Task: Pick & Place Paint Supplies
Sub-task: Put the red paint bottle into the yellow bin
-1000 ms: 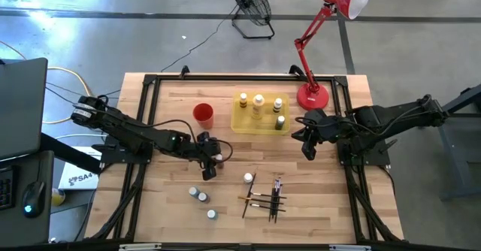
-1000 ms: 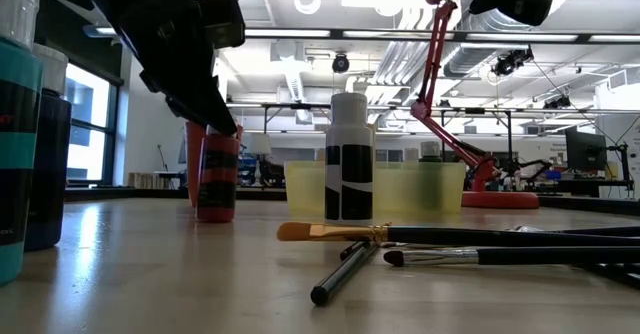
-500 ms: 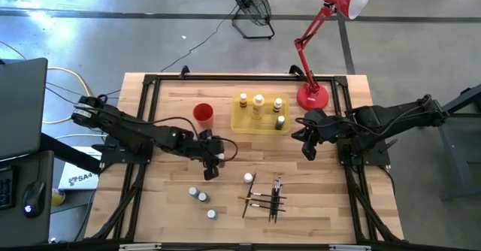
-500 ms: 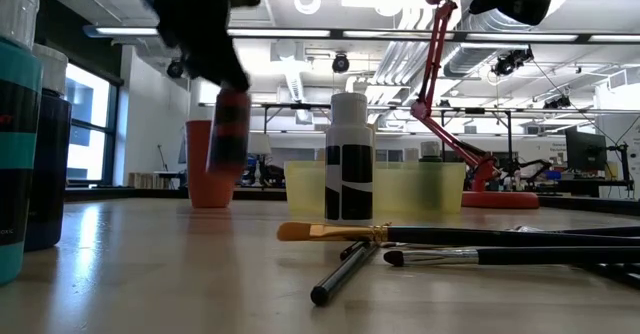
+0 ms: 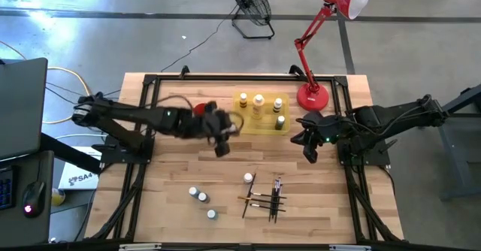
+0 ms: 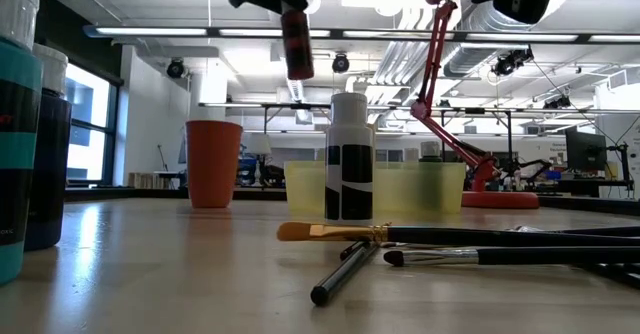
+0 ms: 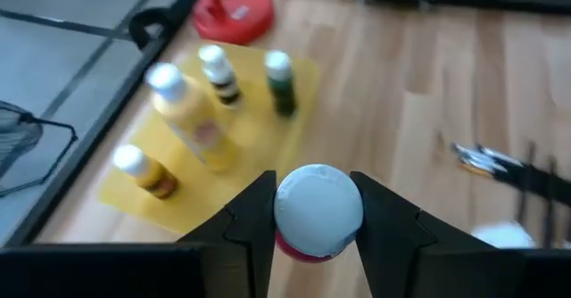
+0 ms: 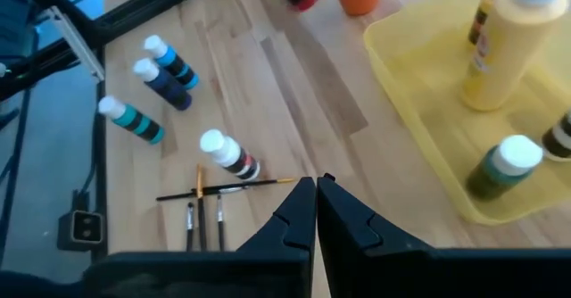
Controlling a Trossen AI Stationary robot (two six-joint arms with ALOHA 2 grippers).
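High view: left gripper hangs just beside the tray's near-left corner, with the cup partly hidden behind the arm. Four bottles stand in the tray. Right gripper waits just off the tray's right side, below the lamp base. Well in front of the tray, three bottles stand in a loose group; one more bottle stands near the brushes, which lie in a scattered bundle.

Low view: a red bottle is carried in the air, above and in front of the tray, gripped from above. A black-and-white bottle stands on the table in front of the tray; cup to the tray's left. Brushes lie nearest the camera.

Left wrist view: fingers clamp the red bottle on both sides, white cap facing the camera. Beyond it, the tray holds four bottles: two yellow, one dark green, one with a dark band.

Right wrist view: fingers pressed together, nothing between them. The tray sits beside them, with a green bottle and a yellow bottle inside. Three blue bottles stand well away from the tray.
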